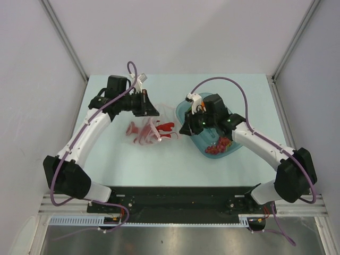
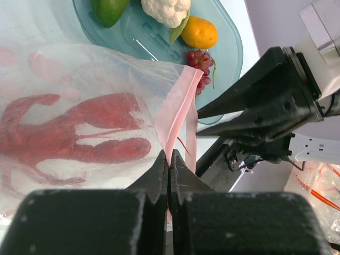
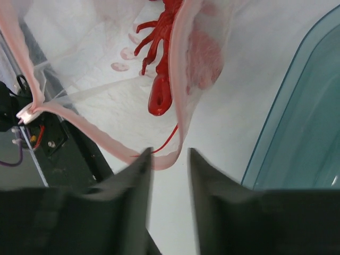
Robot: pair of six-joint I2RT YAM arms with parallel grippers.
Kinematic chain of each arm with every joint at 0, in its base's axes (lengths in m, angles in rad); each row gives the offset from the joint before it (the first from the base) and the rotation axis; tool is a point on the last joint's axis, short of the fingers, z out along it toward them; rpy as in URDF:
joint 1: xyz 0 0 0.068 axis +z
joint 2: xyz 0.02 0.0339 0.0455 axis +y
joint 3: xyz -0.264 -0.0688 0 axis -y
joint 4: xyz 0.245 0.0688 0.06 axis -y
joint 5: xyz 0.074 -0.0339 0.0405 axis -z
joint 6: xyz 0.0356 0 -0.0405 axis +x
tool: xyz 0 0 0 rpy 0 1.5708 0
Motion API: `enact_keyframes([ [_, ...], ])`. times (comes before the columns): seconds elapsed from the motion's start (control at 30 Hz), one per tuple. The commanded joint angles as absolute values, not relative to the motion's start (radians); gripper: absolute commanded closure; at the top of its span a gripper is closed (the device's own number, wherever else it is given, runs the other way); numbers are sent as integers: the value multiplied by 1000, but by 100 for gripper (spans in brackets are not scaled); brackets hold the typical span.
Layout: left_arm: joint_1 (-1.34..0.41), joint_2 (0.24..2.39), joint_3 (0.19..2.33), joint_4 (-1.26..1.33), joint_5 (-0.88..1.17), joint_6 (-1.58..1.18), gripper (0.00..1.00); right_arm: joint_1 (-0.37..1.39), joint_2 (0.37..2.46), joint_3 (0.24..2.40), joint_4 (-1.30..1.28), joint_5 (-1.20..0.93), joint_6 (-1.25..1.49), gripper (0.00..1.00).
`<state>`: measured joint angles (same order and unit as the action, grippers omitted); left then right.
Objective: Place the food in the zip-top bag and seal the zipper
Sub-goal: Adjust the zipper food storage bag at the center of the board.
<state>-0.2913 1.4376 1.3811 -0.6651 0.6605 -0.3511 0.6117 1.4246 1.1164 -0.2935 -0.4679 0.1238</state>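
Pinching the limp, likely slippery, clear pink-dotted zip-top bag (image 2: 79,74) by its pink zipper strip (image 2: 178,109), my left gripper (image 2: 168,170) was clamped; my right gripper (image 3: 170,155) straddled that strip, about a quarter open.

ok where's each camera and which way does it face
top external: above, behind the arms, looking down at the table; both arms show.
left wrist: past the shut left hand pinching the bag rim, toward the bowl.
right wrist: past the open right hand into the bag mouth.
shared: both wrist views show the lobster in the bag.
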Motion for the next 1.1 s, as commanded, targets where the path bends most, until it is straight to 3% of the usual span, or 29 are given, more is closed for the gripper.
enact_keyframes([
  [0.0,-264,1355,1356,-634,690,-367,100,621,1437,1138,-213,-503,106,81],
  [0.03,-261,1345,1351,-637,687,-364,100,626,1436,1143,-219,-523,106,100],
  [0.4,-255,1166,1318,-779,609,-272,100,729,1319,1155,-253,-643,167,100],
  [0.63,-255,1098,1482,-995,511,-209,100,746,1229,1198,-224,-673,294,100],
  [0.77,-256,1166,1516,-982,466,-218,100,665,1314,1216,-167,-695,341,100],
  [0.93,-250,1463,1541,-864,403,-219,100,549,1535,1293,-146,-687,270,100],
  [1.07,-198,1669,1689,-893,538,-261,100,468,1612,1377,-221,-692,218,100],
])
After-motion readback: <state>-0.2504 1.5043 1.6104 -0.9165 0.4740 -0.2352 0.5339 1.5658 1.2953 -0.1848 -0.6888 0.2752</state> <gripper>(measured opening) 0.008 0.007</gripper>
